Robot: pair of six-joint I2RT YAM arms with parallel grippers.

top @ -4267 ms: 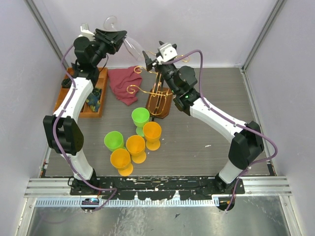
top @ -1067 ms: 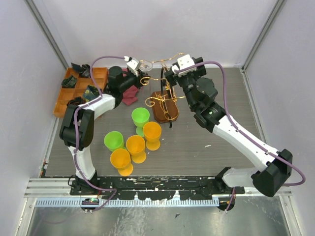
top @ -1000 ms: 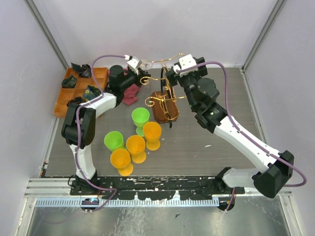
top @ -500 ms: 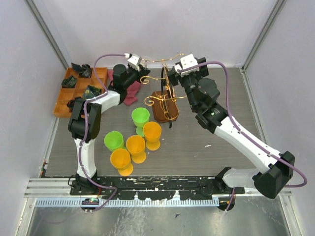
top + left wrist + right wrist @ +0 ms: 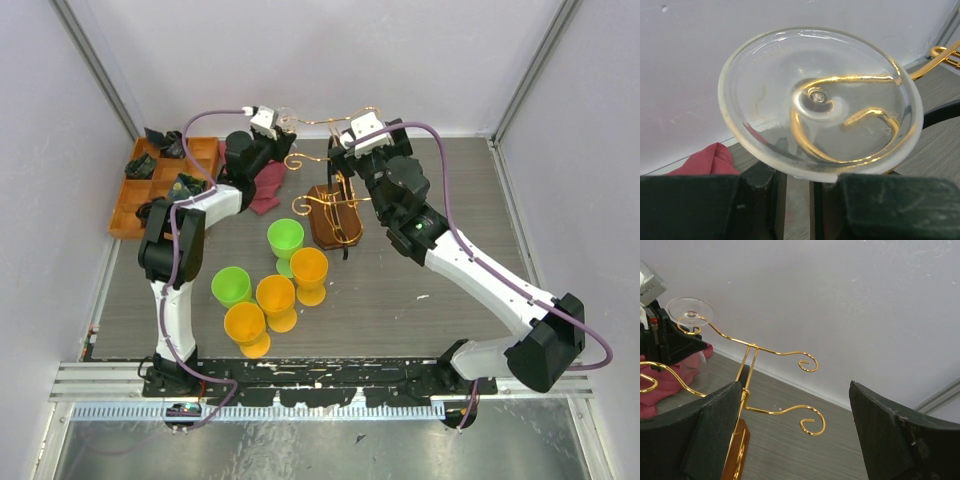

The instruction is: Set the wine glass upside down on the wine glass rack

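The wine glass [image 5: 286, 119] is clear and hangs upside down, its round foot [image 5: 817, 95] resting on the top left curl of the gold wire rack [image 5: 335, 215]. My left gripper [image 5: 272, 130] sits just under the foot; its jaws [image 5: 795, 182] stand narrowly apart, where the stem is hidden by the foot's rim. The right wrist view shows the foot [image 5: 690, 310] on the curl, the left gripper [image 5: 670, 342] below it, and three empty rack curls [image 5: 807, 362]. My right gripper [image 5: 795, 390] is wide open and empty beside the rack's top [image 5: 347, 140].
Several green and orange plastic cups [image 5: 285, 238] stand in front of the rack's wooden base. A red cloth [image 5: 265, 185] lies left of it. An orange tray [image 5: 130, 200] with dark items is at the far left. The back wall is close behind the rack.
My left gripper has brought the glass down from high up onto the rack's top left curl. My right gripper has shifted right.
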